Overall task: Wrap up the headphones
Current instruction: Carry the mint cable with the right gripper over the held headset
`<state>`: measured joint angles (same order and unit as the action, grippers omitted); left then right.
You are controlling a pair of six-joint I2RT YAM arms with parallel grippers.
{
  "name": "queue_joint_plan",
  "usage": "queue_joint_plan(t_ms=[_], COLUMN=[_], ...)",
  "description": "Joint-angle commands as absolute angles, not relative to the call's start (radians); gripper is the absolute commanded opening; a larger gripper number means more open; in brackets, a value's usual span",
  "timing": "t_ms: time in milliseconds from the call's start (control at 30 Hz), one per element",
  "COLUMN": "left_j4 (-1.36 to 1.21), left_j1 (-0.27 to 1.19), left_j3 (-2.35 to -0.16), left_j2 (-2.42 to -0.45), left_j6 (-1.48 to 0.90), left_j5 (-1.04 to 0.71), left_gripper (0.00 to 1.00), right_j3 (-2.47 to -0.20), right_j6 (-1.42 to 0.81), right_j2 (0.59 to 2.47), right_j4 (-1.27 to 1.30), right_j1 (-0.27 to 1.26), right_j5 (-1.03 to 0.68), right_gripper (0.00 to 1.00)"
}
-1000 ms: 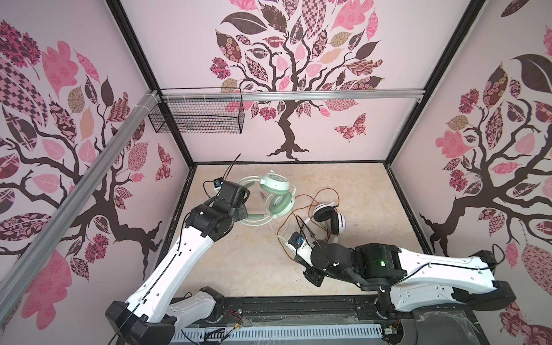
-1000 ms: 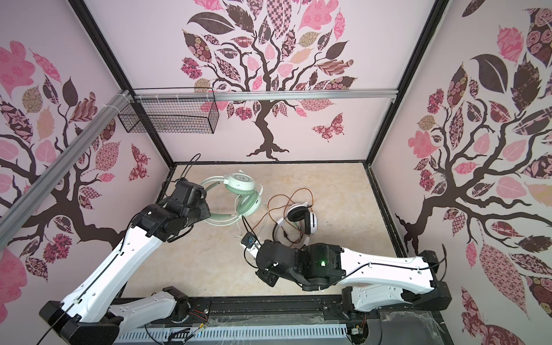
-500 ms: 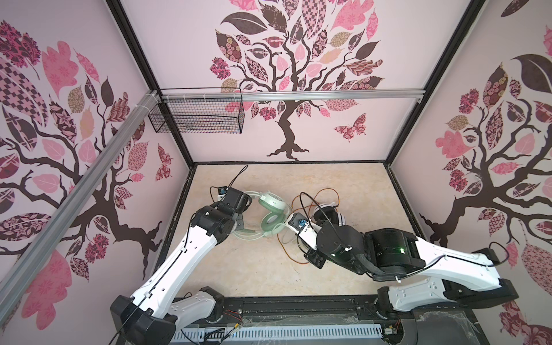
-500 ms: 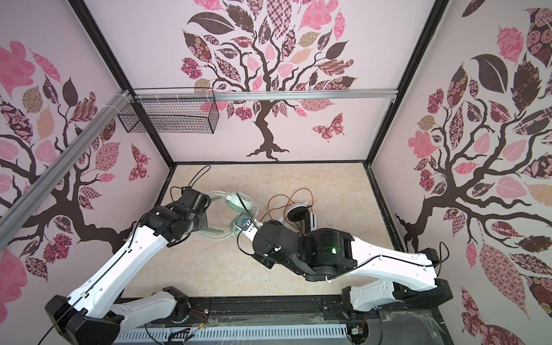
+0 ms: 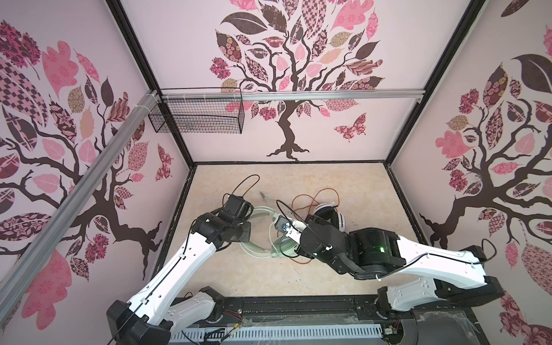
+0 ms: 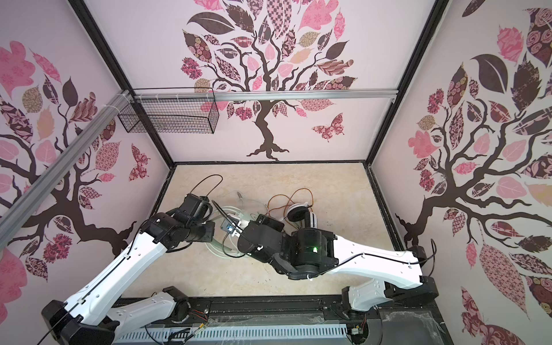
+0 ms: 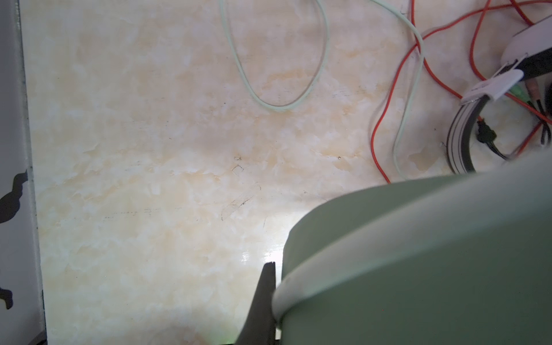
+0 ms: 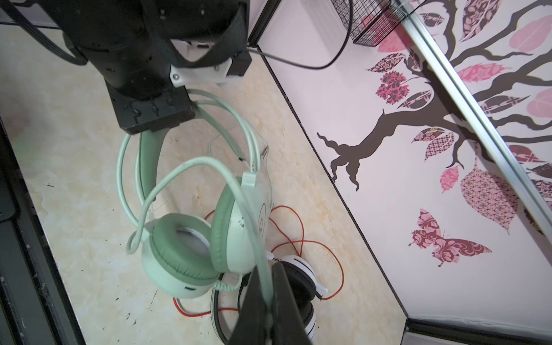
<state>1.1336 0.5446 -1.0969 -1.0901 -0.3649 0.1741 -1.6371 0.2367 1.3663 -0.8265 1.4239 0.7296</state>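
Mint-green headset point(image 8: 185, 254): hangs by headband point(image 8: 148, 167) above table point(image 8: 74, 179).
Left gripper point(image 8: 167, 125): clamped on its headband.
Right gripper point(image 8: 268, 298): pinching pale green cable point(image 8: 191, 162).
White-black headset point(image 8: 301, 277): lying on table amid loose orange-red cable point(image 8: 298, 221).

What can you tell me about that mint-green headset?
The mint-green headset looks like smooth plastic: pale shells, darker green padded ear cushions, a padded band under two thin arches. It hangs cups-down from the left end effector, shut on its headband. Its pale green cable loops loosely across the band and runs into the right end effector, shut on it. The cups hang close by the white and black headset; whether they touch is unclear.
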Motion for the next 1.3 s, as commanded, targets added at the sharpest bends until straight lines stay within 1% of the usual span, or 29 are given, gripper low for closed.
queue_joint_plan(t_ms=[0, 133, 233, 400, 700, 1000, 1100, 1133, 1167, 1200, 1233, 1267], left_j4=[1.085, 1.063, 1.059, 1.017, 1.026, 1.052, 1.067, 1.071, 1.072, 1.071, 1.068, 1.068], left_j1=[0.577, 0.608, 0.623, 0.624, 0.624, 0.624, 0.623, 0.624, 0.623, 0.624, 0.623, 0.621], left_j3=[-1.084, -1.065, -1.06, -1.022, -1.01, -1.05, -1.055, -1.057, -1.058, -1.059, -1.064, -1.073], left_j2=[-1.066, -1.067, -1.066, -0.997, -0.884, -0.83, -0.81, -0.802, -0.797, -0.793, -0.789, -0.788], left_j6=[-0.374, -0.388, -0.386, -0.372, -0.407, -0.464, -0.469, -0.474, -0.479, -0.491, -0.504, -0.516], left_j5=[0.097, 0.057, 0.004, -0.159, -0.281, -0.282, -0.261, -0.256, -0.256, -0.26, -0.265, -0.267], left_gripper=[0.0, 0.0, 0.0, 0.0, 0.0, 0.0, 0.0, 0.0, 0.0, 0.0, 0.0, 0.0], right_j3=[-1.703, -1.73, -1.716, -1.612, -1.444, -1.288, -1.239, -1.225, -1.214, -1.202, -1.193, -1.179], right_j6=[0.32, 0.344, 0.351, 0.344, 0.272, 0.197, 0.156, 0.143, 0.135, 0.128, 0.127, 0.127], right_j2=[1.392, 1.424, 1.432, 1.414, 1.378, 1.317, 1.294, 1.286, 1.281, 1.276, 1.273, 1.267], right_j4=[-0.756, -0.731, -0.706, -0.625, -0.51, -0.391, -0.359, -0.349, -0.343, -0.337, -0.336, -0.334], right_j1=[1.407, 1.371, 1.285, 1.132, 0.972, 0.915, 0.87, 0.851, 0.833, 0.817, 0.803, 0.796], right_j5=[0.738, 0.686, 0.608, 0.454, 0.212, 0.141, 0.089, 0.055, 0.022, -0.013, -0.054, -0.085], right_gripper=[0.0, 0.0, 0.0, 0.0, 0.0, 0.0, 0.0, 0.06, 0.23, 0.34, 0.41, 0.5])
